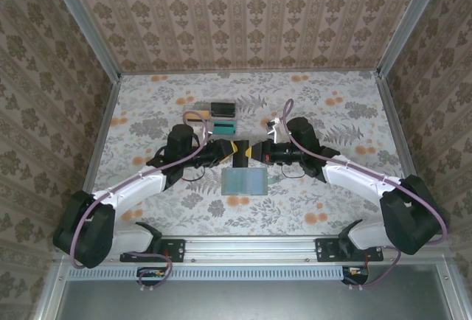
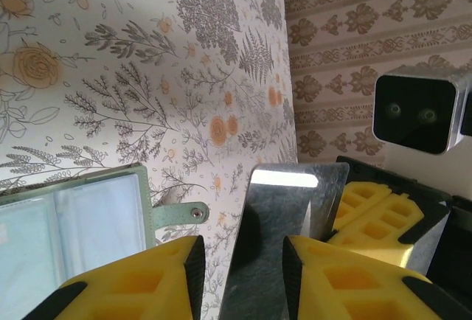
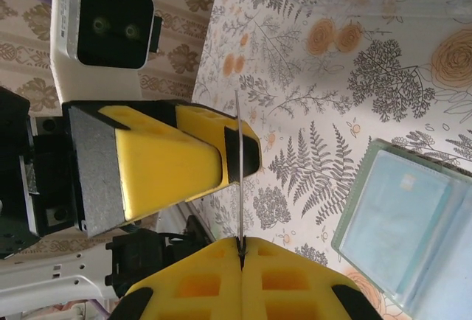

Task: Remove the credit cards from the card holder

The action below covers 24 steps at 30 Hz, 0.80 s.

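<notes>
The sage-green card holder (image 1: pixel 245 181) lies open on the flowered table, its pale pockets up (image 2: pixel 74 224) (image 3: pixel 413 224) and its snap strap (image 2: pixel 181 213) sticking out. Above it the two grippers meet. My right gripper (image 3: pixel 241 242) (image 1: pixel 258 152) is shut on the edge of a thin credit card (image 3: pixel 239 165), whose face looks shiny grey in the left wrist view (image 2: pixel 284 202). My left gripper (image 2: pixel 241 250) (image 1: pixel 234 149) is open with that card between its jaws; a gap shows beside the left pad. One left finger (image 3: pixel 177 158) stands beside the card.
A clear tray (image 1: pixel 221 117) with dark and teal items stands behind the grippers, towards the back of the table. Patterned walls and metal rails (image 1: pixel 103 121) enclose the table on three sides.
</notes>
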Available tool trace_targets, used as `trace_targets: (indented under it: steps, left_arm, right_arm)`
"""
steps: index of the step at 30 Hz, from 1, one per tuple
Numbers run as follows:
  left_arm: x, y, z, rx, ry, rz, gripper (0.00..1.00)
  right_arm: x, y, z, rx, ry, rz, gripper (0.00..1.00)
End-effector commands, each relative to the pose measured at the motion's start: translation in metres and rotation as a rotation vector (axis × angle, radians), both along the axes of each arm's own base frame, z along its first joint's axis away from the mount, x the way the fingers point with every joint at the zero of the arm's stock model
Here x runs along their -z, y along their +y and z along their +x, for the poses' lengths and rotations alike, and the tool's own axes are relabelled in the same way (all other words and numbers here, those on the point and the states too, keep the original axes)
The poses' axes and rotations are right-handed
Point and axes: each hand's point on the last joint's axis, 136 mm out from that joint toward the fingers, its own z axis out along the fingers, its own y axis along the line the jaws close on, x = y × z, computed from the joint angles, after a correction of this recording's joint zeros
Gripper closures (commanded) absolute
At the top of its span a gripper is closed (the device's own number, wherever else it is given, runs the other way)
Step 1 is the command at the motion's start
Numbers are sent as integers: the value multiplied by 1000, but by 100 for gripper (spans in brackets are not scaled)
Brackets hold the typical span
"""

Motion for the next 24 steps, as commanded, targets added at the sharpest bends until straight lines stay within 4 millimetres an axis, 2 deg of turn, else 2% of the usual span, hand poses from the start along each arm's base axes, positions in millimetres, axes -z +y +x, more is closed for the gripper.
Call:
trace_targets:
  steps: [1,5,6,9,14,17,18,19,21,22,24]
  left_arm:
    - [-11,-3,-8,41,-13,-45,65]
    - [-15,-4,-11,59,-19,-57,69]
    - [-16,-4,-12,59,-23,-59,71]
    - [-21,-2,-12,54,-32,-63,73]
    - [-28,1,-14,48,-47,-71,84]
    - [-34,3,-15,44,-61,-68,88]
    - [-35,3,-15,45,-65,-66,94]
    - [-36,4,-15,43,-69,-60,99]
    - [-35,7,-15,36,-74,-39,100]
    - [-35,8,-15,34,-77,-29,100]
    - [-35,11,-15,31,-79,-13,100]
  right_arm:
    - [-19,6,8,-15,-32,55,100]
    - [-22,7,9,-20,-39,63,100]
    - [-12,8,10,-21,-14,51,100]
    - [-6,6,12,-17,-1,45,100]
    - [3,5,13,-15,14,35,98]
    - [8,5,14,-17,26,29,80]
    - [9,5,15,-18,28,28,77]
    - [9,6,15,-19,30,27,69]
    - [12,4,15,-12,35,16,42]
    - [14,2,16,-5,36,3,34]
    - [15,-2,15,0,34,-9,30]
